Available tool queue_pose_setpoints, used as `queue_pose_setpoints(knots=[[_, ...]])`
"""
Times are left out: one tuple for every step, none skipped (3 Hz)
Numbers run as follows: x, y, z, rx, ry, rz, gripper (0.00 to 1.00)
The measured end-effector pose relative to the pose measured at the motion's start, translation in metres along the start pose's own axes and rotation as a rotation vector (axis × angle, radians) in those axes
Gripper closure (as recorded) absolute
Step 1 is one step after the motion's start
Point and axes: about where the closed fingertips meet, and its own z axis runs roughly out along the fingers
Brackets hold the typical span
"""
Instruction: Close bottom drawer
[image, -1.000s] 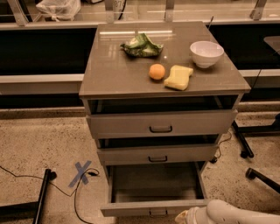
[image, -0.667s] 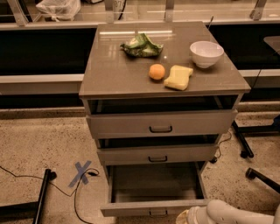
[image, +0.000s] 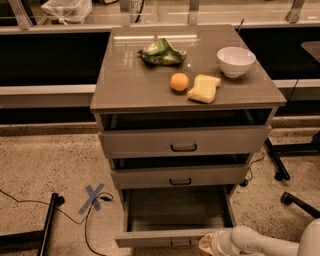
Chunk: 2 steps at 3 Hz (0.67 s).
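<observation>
Seemingly the approach step: the bottom drawer (image: 150, 239) stands pulled far out at the cabinet's (image: 125, 90) foot, with the gripper (image: 210, 244) just beside its front's right end, clenched or released I cannot tell. Next, press that front squarely inward.

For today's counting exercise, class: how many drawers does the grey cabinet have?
3, stacked: the top drawer, the middle drawer below it, and the bottom drawer lowest, pulled far out, with the gripper by its front's right end.
</observation>
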Motion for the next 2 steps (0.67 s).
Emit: queue_pose_setpoints(knots=[[-0.001,-0.014,0.009,0.074,-0.041,-0.027,1.00],[-0.005,-0.024,0.011,0.151,-0.087,-0.066,1.00]])
